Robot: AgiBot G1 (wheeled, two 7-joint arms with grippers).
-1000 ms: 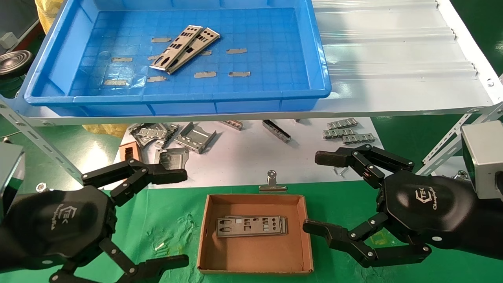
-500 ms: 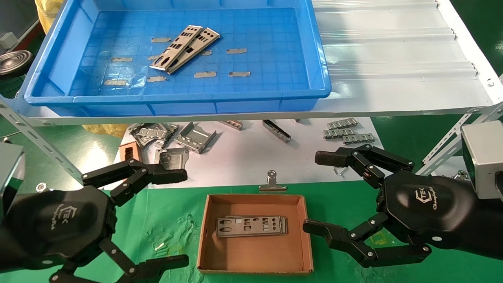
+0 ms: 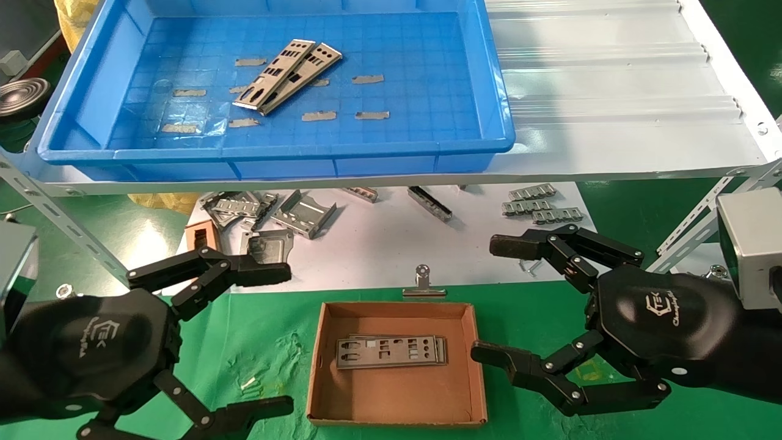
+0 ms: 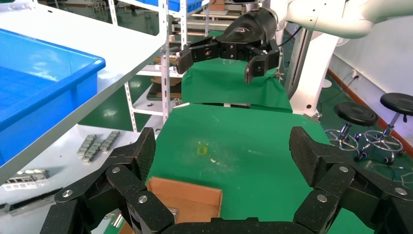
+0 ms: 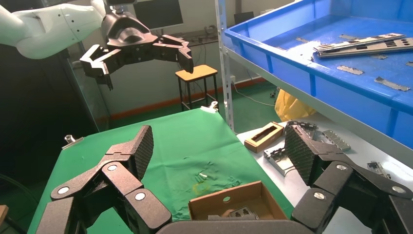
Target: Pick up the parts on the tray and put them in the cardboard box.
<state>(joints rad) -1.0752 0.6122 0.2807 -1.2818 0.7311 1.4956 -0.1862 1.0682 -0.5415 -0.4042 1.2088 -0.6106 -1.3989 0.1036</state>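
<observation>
Two silver-grey punched plates (image 3: 287,76) lie overlapped in the blue tray (image 3: 275,150) on the white shelf; they also show in the right wrist view (image 5: 363,44). The cardboard box (image 3: 397,403) sits on the green cloth between my arms, with plates (image 3: 391,351) stacked inside. My left gripper (image 3: 278,339) is open and empty, left of the box. My right gripper (image 3: 489,299) is open and empty, right of the box. Both hover low, well below the tray.
Bent grey brackets and clips (image 3: 287,211) and a small brown frame-like block (image 3: 200,235) lie on the white sheet under the shelf. A binder clip (image 3: 423,284) sits just behind the box. Slanted shelf struts (image 3: 55,220) flank both sides.
</observation>
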